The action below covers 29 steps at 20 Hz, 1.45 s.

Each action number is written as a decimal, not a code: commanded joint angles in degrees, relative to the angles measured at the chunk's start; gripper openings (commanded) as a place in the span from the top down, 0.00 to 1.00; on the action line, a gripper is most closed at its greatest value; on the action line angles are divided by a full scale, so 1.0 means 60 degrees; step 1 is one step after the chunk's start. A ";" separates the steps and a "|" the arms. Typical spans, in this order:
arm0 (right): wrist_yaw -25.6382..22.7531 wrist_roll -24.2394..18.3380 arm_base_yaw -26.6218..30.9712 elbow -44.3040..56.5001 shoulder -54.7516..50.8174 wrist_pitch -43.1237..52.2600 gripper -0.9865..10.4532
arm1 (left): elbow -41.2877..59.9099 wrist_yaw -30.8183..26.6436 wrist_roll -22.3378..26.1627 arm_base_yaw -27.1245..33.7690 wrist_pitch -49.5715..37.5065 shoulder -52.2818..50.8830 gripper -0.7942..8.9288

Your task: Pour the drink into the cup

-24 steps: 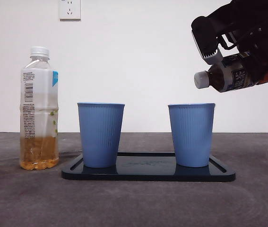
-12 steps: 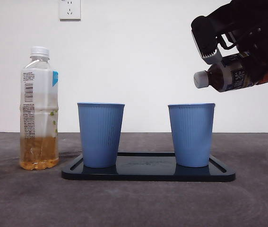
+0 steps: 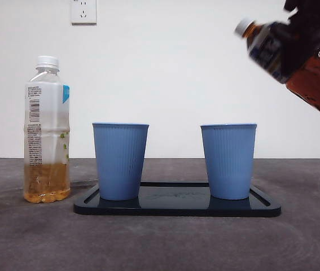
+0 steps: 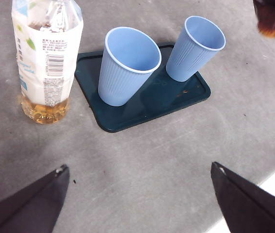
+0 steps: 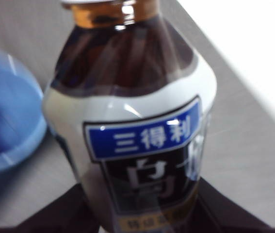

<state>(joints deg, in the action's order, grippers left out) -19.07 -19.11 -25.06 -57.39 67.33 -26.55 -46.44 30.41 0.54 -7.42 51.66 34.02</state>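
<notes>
Dark tea bottle (image 3: 295, 62) up in the air, high and to the side of the far blue cup (image 3: 228, 161), tilted with the white cap (image 3: 242, 26) uppermost and on the neck. Clamped at the label by the right pincer (image 5: 142, 213), black jaws pressed on both sides of the lower label in the right wrist view. Nearly full by the look of it, so heavy for its size, with liquid that will slosh and shift the balance on tipping. Thin plastic wall, smooth printed label: likely slippery, and apt to give under a hard squeeze. Best held around the middle at the label, as now. Cap on, so no pour possible yet. Both blue cups (image 4: 128, 65) upright on the dark tray (image 3: 176, 208); light, easily knocked over. Left pincer (image 4: 139, 201) hanging wide apart above the desk (image 4: 152, 160), holding nothing, near the pale tea bottle (image 3: 47, 130).
</notes>
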 commanded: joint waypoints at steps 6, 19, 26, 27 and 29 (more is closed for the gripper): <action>0.2561 0.3228 0.1413 0.1450 -0.1202 0.2623 0.82 | -0.0178 0.0073 0.0087 -0.0025 -0.0044 0.0044 0.44; 0.3428 0.4681 0.1534 0.4513 -0.0251 0.8236 0.82 | -0.0178 0.0073 0.0084 -0.0025 -0.0040 0.0040 0.44; 0.3424 0.4645 0.1596 0.4513 0.1253 0.9282 0.75 | -0.0178 0.0073 0.0084 -0.0025 -0.0018 0.0040 0.44; 0.3428 0.4615 0.1606 0.4513 0.1366 0.9388 0.74 | -0.0178 0.0073 0.0084 -0.0025 -0.0018 0.0040 0.44; 0.3424 0.4554 0.1632 0.4513 0.1446 0.9457 0.73 | -0.0178 0.0073 0.0084 -0.0025 -0.0025 0.0040 0.44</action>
<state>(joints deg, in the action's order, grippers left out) 1.50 8.36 -15.25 -28.97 75.92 27.20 -46.44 30.41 0.54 -7.42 51.72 34.02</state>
